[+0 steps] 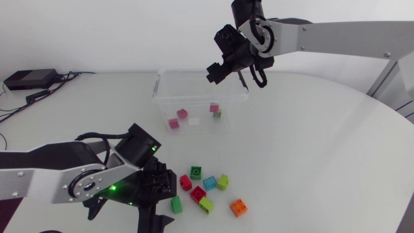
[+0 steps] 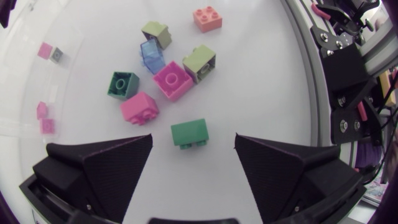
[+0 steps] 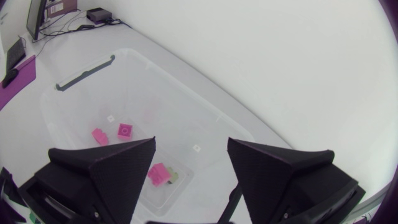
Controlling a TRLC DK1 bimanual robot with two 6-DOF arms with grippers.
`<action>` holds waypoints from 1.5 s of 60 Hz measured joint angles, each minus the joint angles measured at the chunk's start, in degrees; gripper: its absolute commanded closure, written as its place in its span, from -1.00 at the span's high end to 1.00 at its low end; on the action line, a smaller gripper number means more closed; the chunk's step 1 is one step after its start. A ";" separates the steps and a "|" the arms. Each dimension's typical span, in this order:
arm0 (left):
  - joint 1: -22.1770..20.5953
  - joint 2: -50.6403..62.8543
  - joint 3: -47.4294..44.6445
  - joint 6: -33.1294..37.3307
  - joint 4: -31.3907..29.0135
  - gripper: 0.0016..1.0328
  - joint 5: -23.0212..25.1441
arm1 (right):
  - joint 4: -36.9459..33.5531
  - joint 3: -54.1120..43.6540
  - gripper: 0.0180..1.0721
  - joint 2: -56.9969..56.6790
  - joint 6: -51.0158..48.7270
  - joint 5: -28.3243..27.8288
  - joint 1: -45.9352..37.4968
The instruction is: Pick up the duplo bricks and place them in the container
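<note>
Head view, container: a clear plastic container (image 1: 157, 97) is seen toward the far edge of the table (image 1: 310, 149), with a few small pink and green bricks (image 1: 182, 114) already inside.
Head view, loose pieces: eight coloured duplo bricks (image 1: 198, 194) are clustered by the table's near edge, well apart from the container.
Left wrist view, left hand: the left hand (image 2: 193, 149) is held wide open with nothing grasped. A green rectangular brick (image 2: 189, 134) lies between its fingers, touched by neither.
Right wrist view, right hand: the right hand (image 3: 190, 142) is spread open and empty above the container, with pink bricks (image 3: 124, 130) seen below it.
Progress: the task is judged partly done. A few bricks are stored, eight remain on the table, and the green brick appears lined up for the next grasp.
</note>
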 measured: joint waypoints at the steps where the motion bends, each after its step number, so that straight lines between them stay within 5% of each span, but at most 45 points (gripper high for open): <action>1: -0.11 0.33 0.00 -0.17 -0.02 0.59 -0.07 | 0.02 -0.35 0.88 -0.39 0.00 0.00 0.04; 25: -0.63 6.93 1.99 -5.18 0.72 0.44 -0.48 | -6.58 -25.35 0.87 -28.17 2.75 -0.07 4.52; 38: -0.48 9.29 3.43 -7.37 2.86 0.04 -0.46 | -14.05 -33.59 0.84 -34.73 6.34 -0.46 6.56; 42: -0.48 10.27 3.48 -7.52 3.34 -0.37 -0.48 | -15.89 -35.47 0.84 -35.91 7.15 -1.01 7.50; 64: -0.79 8.00 3.30 -7.69 3.02 -0.41 -0.63 | -25.20 -42.51 0.72 -37.24 12.33 -3.50 11.28; 75: 3.85 -1.07 5.09 -7.69 -2.45 -0.41 -0.70 | -26.03 -44.19 0.72 -34.07 13.62 -3.96 11.37; 90: 9.73 -9.25 13.60 -7.93 -2.47 -0.40 -1.07 | -24.65 -44.89 0.72 -26.43 14.25 -6.12 12.83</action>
